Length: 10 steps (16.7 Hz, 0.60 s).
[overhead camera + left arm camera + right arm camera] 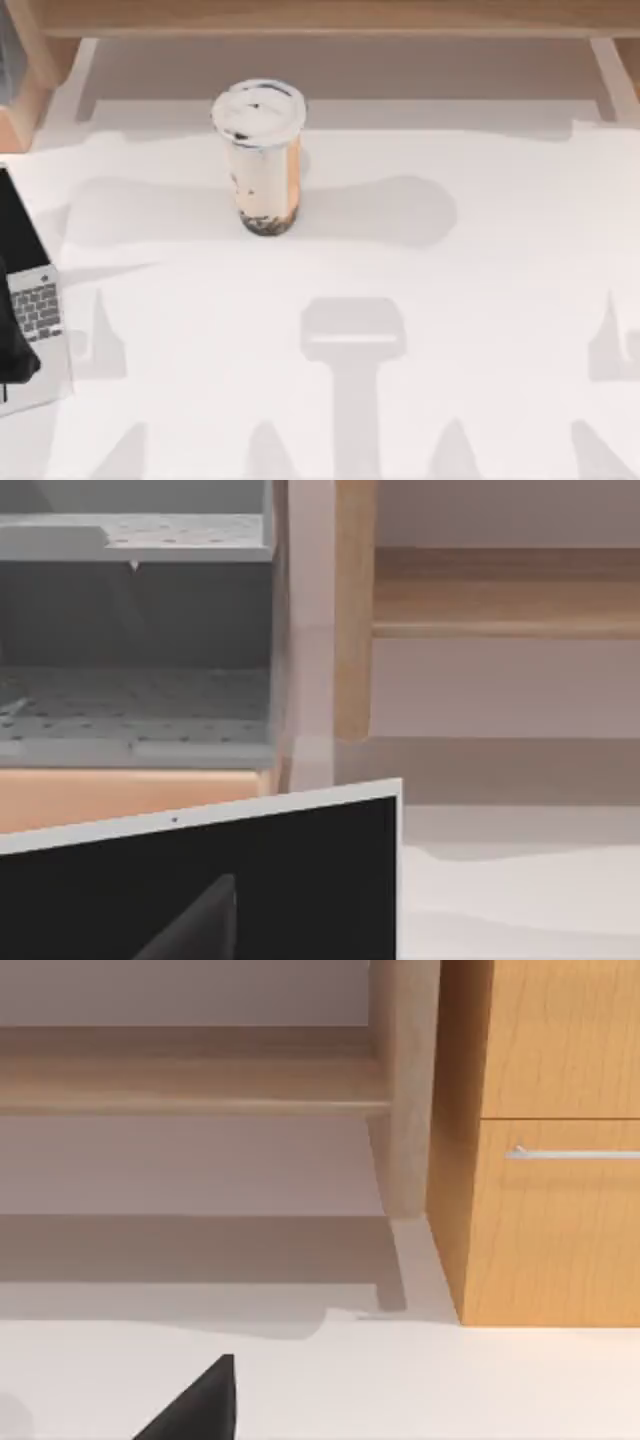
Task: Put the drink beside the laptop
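Note:
The drink (262, 160) stands upright on the white table, left of centre towards the back. It is a clear cup of pale tea with dark pearls at the bottom, a white lid and an orange label. The laptop (36, 312) sits open at the table's left edge, its black screen (300, 880) close in the left wrist view. A dark part of my left gripper (14, 345) hangs over the laptop's keyboard, well apart from the drink. In the right wrist view a dark tip of my right gripper (200, 1405) shows above bare table.
A wooden ledge (320, 18) runs along the back of the table. A grey perforated shelf unit (130, 630) stands behind the laptop. A wooden cabinet (550, 1160) with a metal handle stands at the right. Open tabletop lies between the drink and the laptop.

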### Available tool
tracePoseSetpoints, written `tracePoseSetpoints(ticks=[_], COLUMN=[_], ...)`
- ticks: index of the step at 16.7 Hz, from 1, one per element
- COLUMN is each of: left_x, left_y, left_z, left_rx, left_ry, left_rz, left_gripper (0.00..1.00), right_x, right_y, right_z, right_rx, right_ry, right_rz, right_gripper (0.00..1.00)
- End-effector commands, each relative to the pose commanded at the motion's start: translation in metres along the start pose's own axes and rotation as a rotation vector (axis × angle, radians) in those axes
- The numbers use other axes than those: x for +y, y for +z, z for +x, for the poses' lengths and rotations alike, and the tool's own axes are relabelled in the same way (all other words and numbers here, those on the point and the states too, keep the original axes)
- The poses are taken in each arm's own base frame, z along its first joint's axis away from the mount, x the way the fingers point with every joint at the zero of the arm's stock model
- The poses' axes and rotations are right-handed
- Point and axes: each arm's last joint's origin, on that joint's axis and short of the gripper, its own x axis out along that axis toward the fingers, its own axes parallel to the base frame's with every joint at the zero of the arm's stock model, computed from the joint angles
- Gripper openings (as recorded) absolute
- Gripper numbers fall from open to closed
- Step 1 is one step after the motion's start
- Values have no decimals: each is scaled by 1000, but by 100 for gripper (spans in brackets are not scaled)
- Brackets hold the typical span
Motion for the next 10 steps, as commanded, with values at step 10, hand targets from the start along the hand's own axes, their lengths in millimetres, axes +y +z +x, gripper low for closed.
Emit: tracePoseSetpoints(ticks=[10], left_x=[-18], left_y=[29], left_z=[24], left_rx=[-2], left_ry=[-13], left_rz=[-24], left_gripper=[100], right_x=[0], right_y=[0], right_z=[0], right_rx=[0], right_ry=[0], right_rz=[0], right_gripper=[100])
